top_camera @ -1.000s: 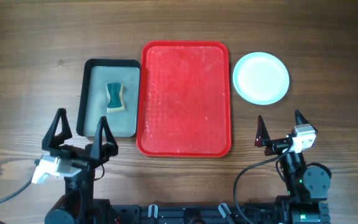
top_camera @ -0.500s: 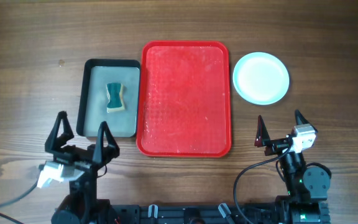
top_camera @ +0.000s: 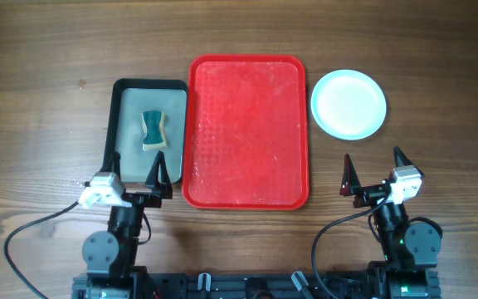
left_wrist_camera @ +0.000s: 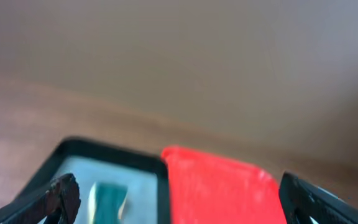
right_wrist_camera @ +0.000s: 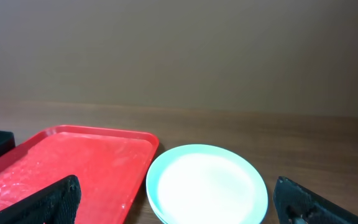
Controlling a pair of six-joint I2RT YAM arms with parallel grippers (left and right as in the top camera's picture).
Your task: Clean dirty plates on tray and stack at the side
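Tray (top_camera: 249, 131): red plastic, rectangular, with rounded corners, a raised rim and a bumpy, glossy surface. Lies flat, long sides running 12 to 6 o'clock.

Plates (top_camera: 348, 104): round and shallow, pale centre with light blue rim. Stacked flat near the tray, between 2 and 3 o'clock from its middle, not touching it.

Bare wood of the table (top_camera: 40, 100) lies open left of the dark grey tray (top_camera: 124, 86), beyond both trays, and between the plates (top_camera: 348, 104) and the wide-spread right gripper (top_camera: 373, 159). The red tray (top_camera: 249, 131) offers a bare floor inside its raised rim, but sits close against the dark grey tray, leaving no lane between them. Obstacles: the sponge (top_camera: 153, 130) in the dark grey tray, just ahead of the spread left gripper (top_camera: 136, 170), and the plates right of the red tray's far corner.
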